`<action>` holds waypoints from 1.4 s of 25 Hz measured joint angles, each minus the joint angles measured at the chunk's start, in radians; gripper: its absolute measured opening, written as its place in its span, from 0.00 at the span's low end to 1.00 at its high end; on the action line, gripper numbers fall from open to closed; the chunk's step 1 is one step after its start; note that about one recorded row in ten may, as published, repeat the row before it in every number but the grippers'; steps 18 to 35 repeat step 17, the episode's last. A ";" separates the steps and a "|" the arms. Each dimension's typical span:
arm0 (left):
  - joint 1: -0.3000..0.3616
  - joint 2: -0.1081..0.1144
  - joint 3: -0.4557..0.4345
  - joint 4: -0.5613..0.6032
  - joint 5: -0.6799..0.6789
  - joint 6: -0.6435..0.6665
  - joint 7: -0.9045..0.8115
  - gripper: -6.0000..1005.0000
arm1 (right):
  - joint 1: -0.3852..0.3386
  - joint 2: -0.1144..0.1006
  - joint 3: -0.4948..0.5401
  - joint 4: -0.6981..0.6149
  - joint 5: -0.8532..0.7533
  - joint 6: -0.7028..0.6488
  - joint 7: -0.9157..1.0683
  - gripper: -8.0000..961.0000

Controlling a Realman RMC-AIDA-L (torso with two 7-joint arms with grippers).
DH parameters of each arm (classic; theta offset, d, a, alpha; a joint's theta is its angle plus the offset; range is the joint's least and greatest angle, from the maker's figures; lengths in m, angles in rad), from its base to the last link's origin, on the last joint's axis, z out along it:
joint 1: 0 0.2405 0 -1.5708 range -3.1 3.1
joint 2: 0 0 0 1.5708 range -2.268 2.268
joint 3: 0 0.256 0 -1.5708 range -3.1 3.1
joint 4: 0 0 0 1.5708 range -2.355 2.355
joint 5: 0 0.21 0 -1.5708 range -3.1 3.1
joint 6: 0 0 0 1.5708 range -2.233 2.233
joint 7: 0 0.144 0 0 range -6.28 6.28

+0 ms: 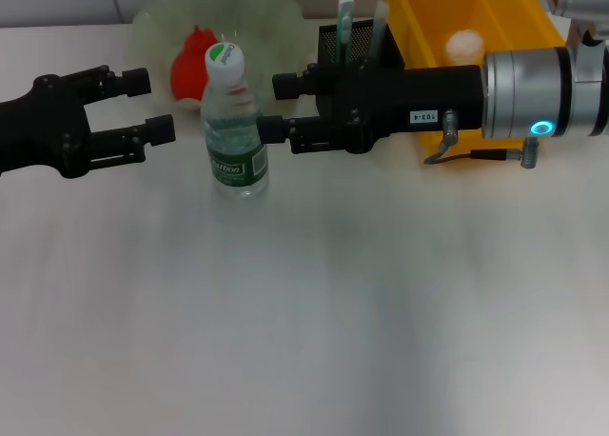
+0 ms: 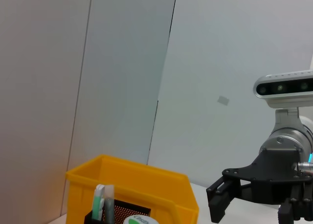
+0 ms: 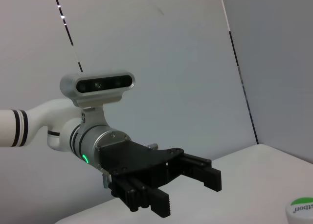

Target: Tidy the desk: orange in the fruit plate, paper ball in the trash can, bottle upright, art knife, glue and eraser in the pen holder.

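On the white desk (image 1: 304,322) the bottle (image 1: 233,122) stands upright, orange (image 1: 193,60) at its eleven o'clock. We flank it, left gripper (image 1: 147,106) and right gripper (image 1: 276,108) both wide; either could topple it.

Furniture: one wide white tabletop (image 1: 304,303), matte and plain, filling nearly all of the head view, with soft diffuse shadows across its surface. Walls: pale grey-white panels behind the table, flat and unadorned. In the left wrist view the wall panels (image 2: 122,72) are divided by thin dark vertical seams, and a small pale rectangular mark (image 2: 223,100) sits on one panel. In the right wrist view the same kind of panelled wall (image 3: 161,57) shows, with slanting dark seams. Light: even and soft. Floor and windows: not in view.
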 joint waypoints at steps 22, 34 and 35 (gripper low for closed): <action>-0.015 -0.004 0.006 0.004 0.024 -0.008 -0.005 0.77 | -0.012 0.000 0.004 0.005 0.002 0.000 0.012 0.76; -0.015 -0.004 0.006 0.004 0.024 -0.008 -0.005 0.77 | -0.012 0.000 0.004 0.005 0.002 0.000 0.012 0.76; -0.015 -0.004 0.006 0.004 0.024 -0.008 -0.005 0.77 | -0.012 0.000 0.004 0.005 0.002 0.000 0.012 0.76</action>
